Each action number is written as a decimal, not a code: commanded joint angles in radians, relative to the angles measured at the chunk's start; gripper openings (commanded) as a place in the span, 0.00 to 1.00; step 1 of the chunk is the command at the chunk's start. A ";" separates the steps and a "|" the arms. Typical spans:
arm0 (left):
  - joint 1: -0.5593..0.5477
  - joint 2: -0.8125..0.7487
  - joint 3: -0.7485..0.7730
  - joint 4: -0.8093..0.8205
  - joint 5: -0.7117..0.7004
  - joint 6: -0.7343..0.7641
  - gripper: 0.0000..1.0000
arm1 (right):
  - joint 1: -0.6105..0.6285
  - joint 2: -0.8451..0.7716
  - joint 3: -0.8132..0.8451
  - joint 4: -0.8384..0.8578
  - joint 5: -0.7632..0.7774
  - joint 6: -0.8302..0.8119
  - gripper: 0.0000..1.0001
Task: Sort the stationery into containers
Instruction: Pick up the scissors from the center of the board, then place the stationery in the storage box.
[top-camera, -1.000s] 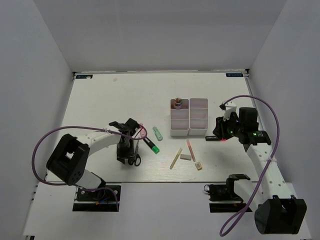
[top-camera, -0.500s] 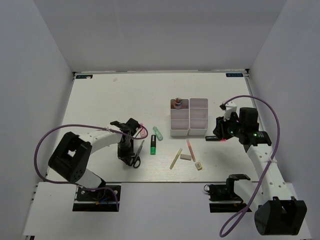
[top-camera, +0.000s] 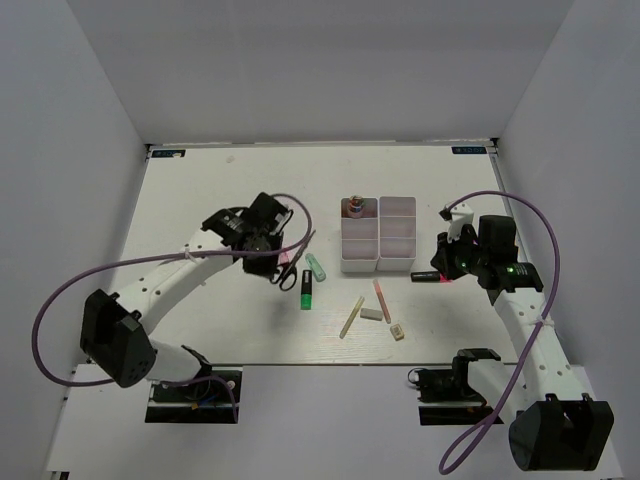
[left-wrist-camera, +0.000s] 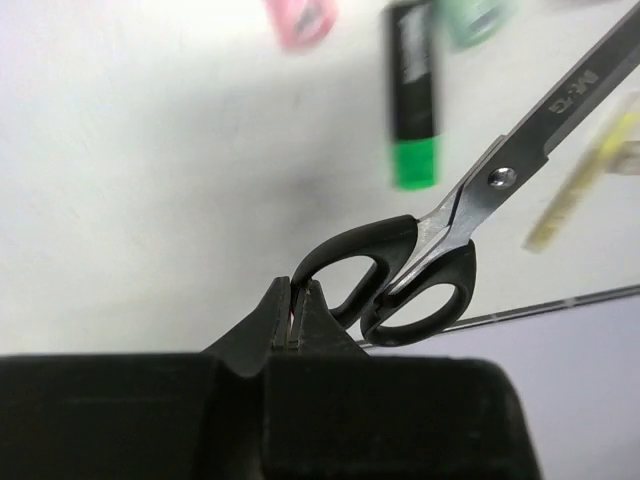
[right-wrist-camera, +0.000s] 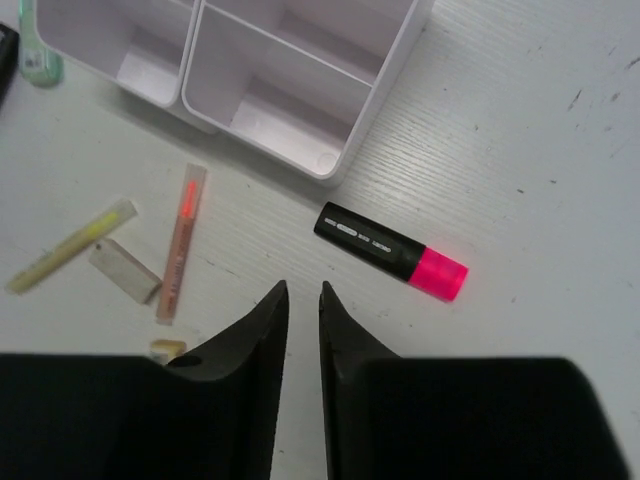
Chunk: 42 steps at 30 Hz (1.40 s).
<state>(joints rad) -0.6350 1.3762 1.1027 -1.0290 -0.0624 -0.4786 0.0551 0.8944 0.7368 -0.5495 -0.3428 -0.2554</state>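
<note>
My left gripper (top-camera: 277, 270) is shut on one black handle ring of the scissors (top-camera: 299, 257), held above the table left of the bins (top-camera: 379, 262). In the left wrist view the scissors (left-wrist-camera: 440, 260) hang from the gripper (left-wrist-camera: 297, 298), over the black-green marker (left-wrist-camera: 412, 100), mint-green marker (left-wrist-camera: 475, 20), pink marker (left-wrist-camera: 300, 20) and cream stick (left-wrist-camera: 580, 185). My right gripper (top-camera: 440, 268), narrowly open and holding nothing (right-wrist-camera: 302, 290), hovers beside the black-pink marker (right-wrist-camera: 390, 250). The pink stick (right-wrist-camera: 178, 245), grey eraser (right-wrist-camera: 125, 270) and tan eraser (right-wrist-camera: 165, 350) lie in front of the bins (right-wrist-camera: 330, 160).
A small round brownish object (top-camera: 353, 208) sits in the far left bin. The black-green marker (top-camera: 306, 290) and mint-green marker (top-camera: 316, 266) lie just below and right of the held scissors. White walls close off the table on three sides.
My left arm has lifted the scissors off the table and carried them up and to the right, toward the bins. The black-green marker got turned earlier. The right arm stayed put.
</note>
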 joint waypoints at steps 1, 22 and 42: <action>-0.034 0.024 0.178 -0.077 -0.080 0.203 0.00 | -0.001 -0.014 0.019 0.016 0.002 0.001 0.06; -0.388 0.376 0.553 0.685 -0.596 1.539 0.00 | -0.003 -0.017 0.010 0.057 0.163 0.015 0.17; -0.336 0.566 0.410 1.678 -0.470 2.174 0.00 | -0.006 -0.018 0.013 0.201 0.884 0.275 0.14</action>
<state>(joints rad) -0.9932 1.9232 1.5265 0.4732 -0.5602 1.6402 0.0479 0.8871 0.7368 -0.3973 0.4538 -0.0380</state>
